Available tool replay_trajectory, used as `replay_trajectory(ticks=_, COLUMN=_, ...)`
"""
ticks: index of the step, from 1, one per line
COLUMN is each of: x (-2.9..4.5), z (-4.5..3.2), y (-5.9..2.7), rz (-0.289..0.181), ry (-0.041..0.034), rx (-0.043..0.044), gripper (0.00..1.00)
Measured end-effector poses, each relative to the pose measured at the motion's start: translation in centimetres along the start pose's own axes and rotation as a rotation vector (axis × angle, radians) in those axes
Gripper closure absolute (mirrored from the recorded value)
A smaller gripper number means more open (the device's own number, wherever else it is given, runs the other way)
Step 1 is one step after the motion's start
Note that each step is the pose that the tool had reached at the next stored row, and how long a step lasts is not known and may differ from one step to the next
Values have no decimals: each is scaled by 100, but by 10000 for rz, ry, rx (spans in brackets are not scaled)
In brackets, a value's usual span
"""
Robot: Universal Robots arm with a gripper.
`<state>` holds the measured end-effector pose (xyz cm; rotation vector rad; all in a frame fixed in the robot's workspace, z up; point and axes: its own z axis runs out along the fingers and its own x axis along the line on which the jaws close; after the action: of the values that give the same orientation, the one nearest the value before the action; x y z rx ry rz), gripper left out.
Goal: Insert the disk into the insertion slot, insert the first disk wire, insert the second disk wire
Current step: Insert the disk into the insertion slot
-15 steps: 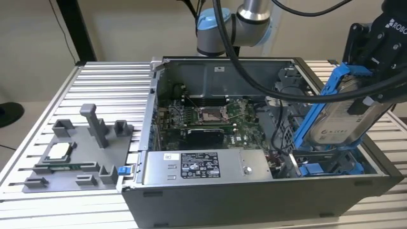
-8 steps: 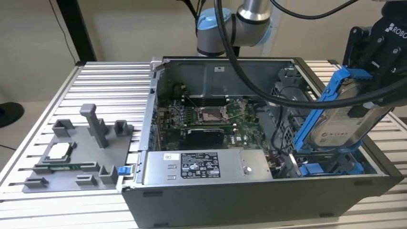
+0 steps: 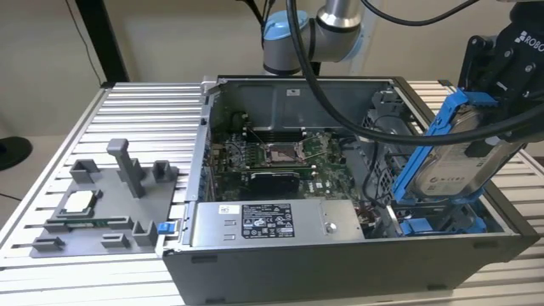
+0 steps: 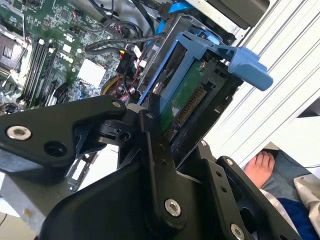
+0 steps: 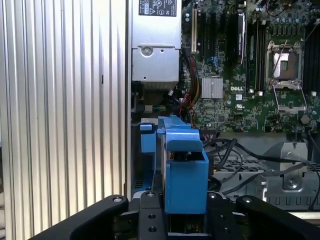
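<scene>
My gripper [image 3: 481, 124] is shut on the disk [image 3: 455, 162], a silver drive with a white label in a bright blue frame. The disk hangs tilted over the right side of the open computer case, its lower end just above the insertion slot [image 3: 435, 223], a bay with blue fittings in the grey drive cage. In the second wrist view the disk [image 4: 189, 97] shows its green underside between the black fingers [image 4: 151, 120]. The first wrist view has the blue frame [image 5: 185, 175] standing above the gripper [image 5: 182, 212]. Loose black cables [image 5: 245, 150] lie beside the cage.
The silver power-supply box [image 3: 272, 223] fills the case's front, and the motherboard [image 3: 281, 159] lies behind it. A grey fixture tray [image 3: 102, 204] with posts sits on the ribbed table at the exterior view's left. The arm's thick black hose [image 3: 340, 95] crosses above the case. A person's hand is nearby.
</scene>
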<state>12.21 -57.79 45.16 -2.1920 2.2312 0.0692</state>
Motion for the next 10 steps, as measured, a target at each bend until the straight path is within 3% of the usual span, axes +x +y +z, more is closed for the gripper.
replay_trajectory(ticks=10, x=27, z=91, y=-43, rz=0, ry=0, rx=0, gripper=100)
